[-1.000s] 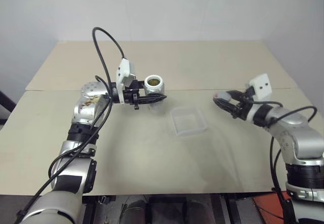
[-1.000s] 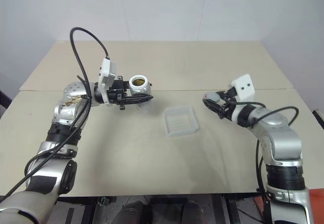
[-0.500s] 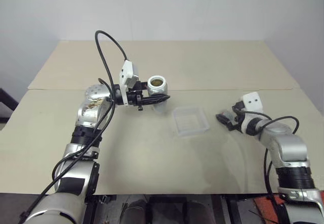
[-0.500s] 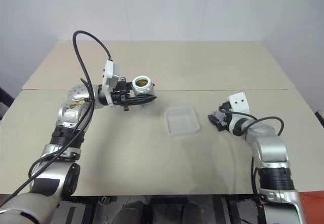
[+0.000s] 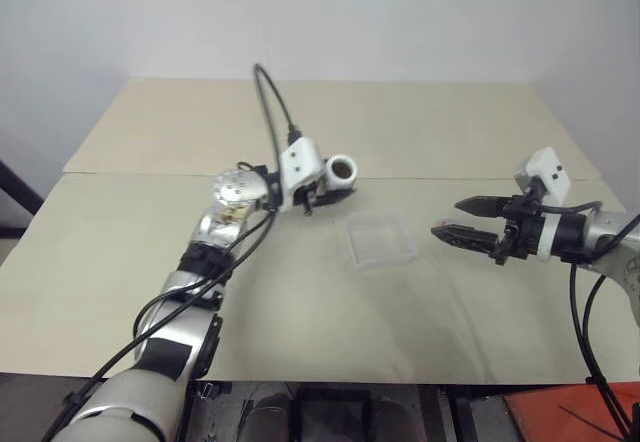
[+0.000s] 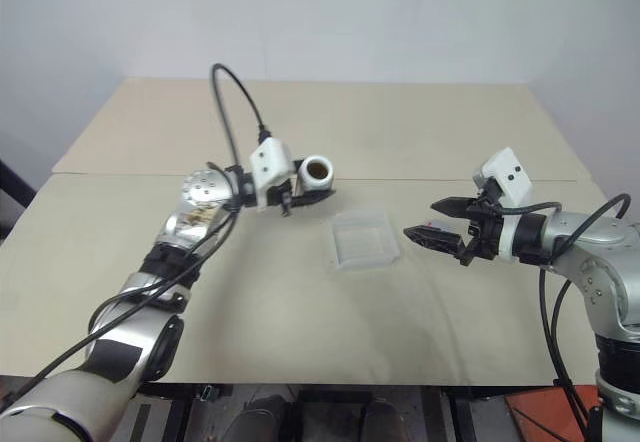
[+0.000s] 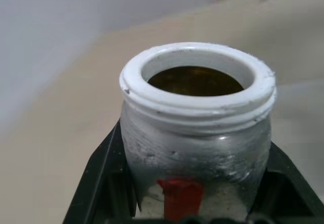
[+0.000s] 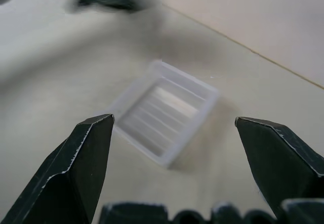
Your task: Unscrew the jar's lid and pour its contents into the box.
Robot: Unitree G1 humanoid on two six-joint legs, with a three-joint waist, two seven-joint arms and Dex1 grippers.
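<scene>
Left wrist view: the left gripper (image 7: 195, 203) is clamped on the jar (image 7: 196, 148), one black finger on each flank. The jar is a short cylinder with a dull, brushed silvery wall, a red stripe (image 7: 179, 197) running up its side and a thick white threaded neck. Its mouth is uncovered and something amber-brown shows inside. No lettering can be read on it.

In the head views the jar (image 5: 340, 171) is held off the table (image 5: 300, 302), roughly upright with its open mouth facing up, not toward the box (image 5: 380, 241), which lies flat on the table beyond and below that mouth, apart from it. The box is a shallow clear plastic tray with rounded corners and a ribbed floor.

The right gripper (image 5: 462, 219) hovers above the table with its two tapered black fingers spread wide and nothing between them; the box lies just ahead of its tips, framed between them in the right wrist view (image 8: 164, 115). The table is smooth, matte beige board with a seam across it.
</scene>
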